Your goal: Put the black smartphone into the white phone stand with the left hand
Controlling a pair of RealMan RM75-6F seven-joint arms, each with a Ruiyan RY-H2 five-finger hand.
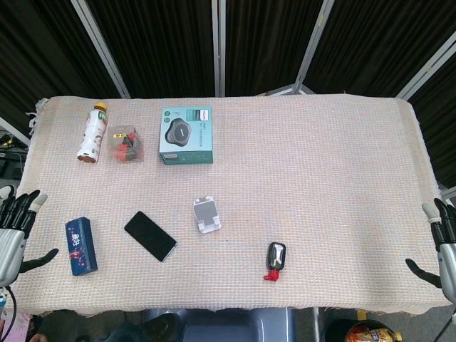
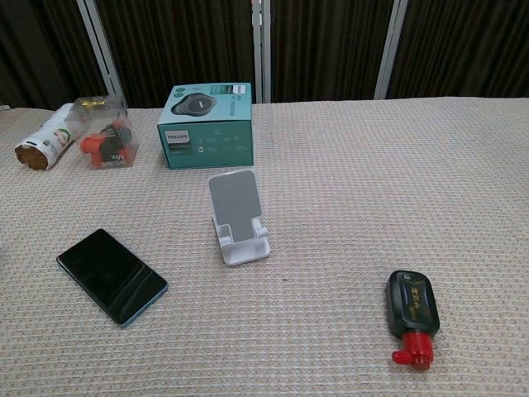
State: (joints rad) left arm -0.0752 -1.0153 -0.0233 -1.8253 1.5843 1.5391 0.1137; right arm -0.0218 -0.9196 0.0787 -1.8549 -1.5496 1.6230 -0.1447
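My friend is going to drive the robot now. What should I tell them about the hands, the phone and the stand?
Left hand: open, holds nothing, at the table's left edge, apart from the phone.
Right hand: open, holds nothing, at the right edge.
Black smartphone: lying flat, screen up, on the cloth, left of the stand.
White phone stand: upright mid-table, nothing in it.
Nearby: blue box left of the phone, small black bottle with a red cap right of the stand.
Done: nothing yet.
Left: reach with the left hand, grip the phone, set it in the stand.
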